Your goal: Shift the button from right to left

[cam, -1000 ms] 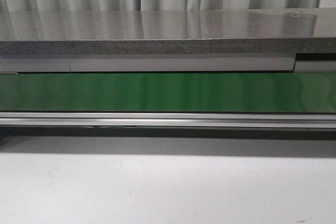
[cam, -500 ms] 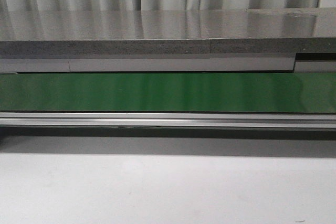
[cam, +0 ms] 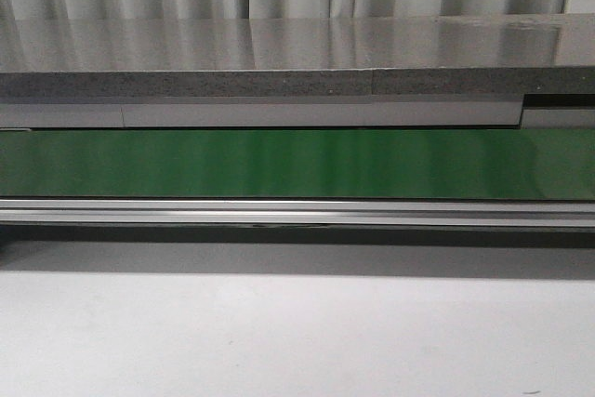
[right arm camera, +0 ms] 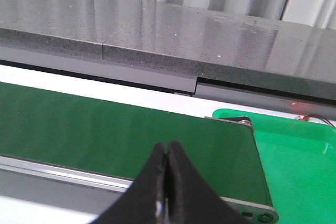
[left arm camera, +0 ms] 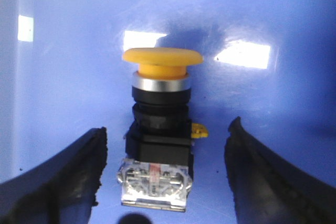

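In the left wrist view the button (left arm camera: 157, 129) lies on a blue surface (left arm camera: 273, 103), its yellow mushroom cap pointing away from the fingers, its black body and clear contact block with a red mark nearest them. My left gripper (left arm camera: 165, 177) is open, one finger on each side of the button, neither touching it. My right gripper (right arm camera: 167, 153) is shut and empty above the near rail of the green conveyor belt (right arm camera: 105, 129). Neither gripper nor the button shows in the front view.
The green belt (cam: 297, 163) runs across the front view with a grey stone ledge (cam: 279, 62) behind and a metal rail (cam: 297, 213) in front. A green bin (right arm camera: 299, 145) sits at the belt's right end.
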`<action>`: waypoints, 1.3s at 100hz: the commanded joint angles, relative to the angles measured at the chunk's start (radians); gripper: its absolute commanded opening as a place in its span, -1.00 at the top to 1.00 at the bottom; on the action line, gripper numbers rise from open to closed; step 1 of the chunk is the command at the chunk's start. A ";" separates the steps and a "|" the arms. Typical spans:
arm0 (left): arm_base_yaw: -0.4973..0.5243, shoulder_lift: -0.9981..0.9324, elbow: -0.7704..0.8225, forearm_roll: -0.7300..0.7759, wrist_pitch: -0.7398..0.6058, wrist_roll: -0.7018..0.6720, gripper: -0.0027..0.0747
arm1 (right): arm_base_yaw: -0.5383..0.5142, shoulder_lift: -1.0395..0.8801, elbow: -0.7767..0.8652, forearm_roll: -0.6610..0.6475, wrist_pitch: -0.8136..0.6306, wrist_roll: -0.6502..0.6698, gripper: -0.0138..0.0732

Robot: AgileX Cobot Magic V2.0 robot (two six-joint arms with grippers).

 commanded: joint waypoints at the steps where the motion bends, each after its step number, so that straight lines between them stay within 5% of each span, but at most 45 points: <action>1: 0.001 -0.058 -0.037 0.001 -0.011 -0.001 -0.32 | 0.003 0.011 -0.028 -0.009 -0.087 -0.001 0.84; 18: 0.001 -0.112 -0.088 -0.002 0.004 -0.029 -0.08 | 0.003 0.011 -0.028 -0.009 -0.087 -0.001 0.84; 39: -0.014 -0.221 -0.157 -0.047 0.020 -0.067 0.99 | 0.003 0.011 -0.028 -0.009 -0.087 -0.001 0.84; 76: -0.212 -0.371 -0.156 -0.191 0.014 -0.071 0.98 | 0.003 0.011 -0.028 -0.009 -0.087 -0.001 0.84; 106: -0.440 -0.397 -0.152 -0.197 -0.003 -0.146 0.98 | 0.003 0.011 -0.028 -0.009 -0.087 -0.001 0.84; 130: -0.523 -0.490 -0.038 -0.199 -0.089 -0.177 0.98 | 0.003 0.011 -0.028 -0.009 -0.087 -0.001 0.84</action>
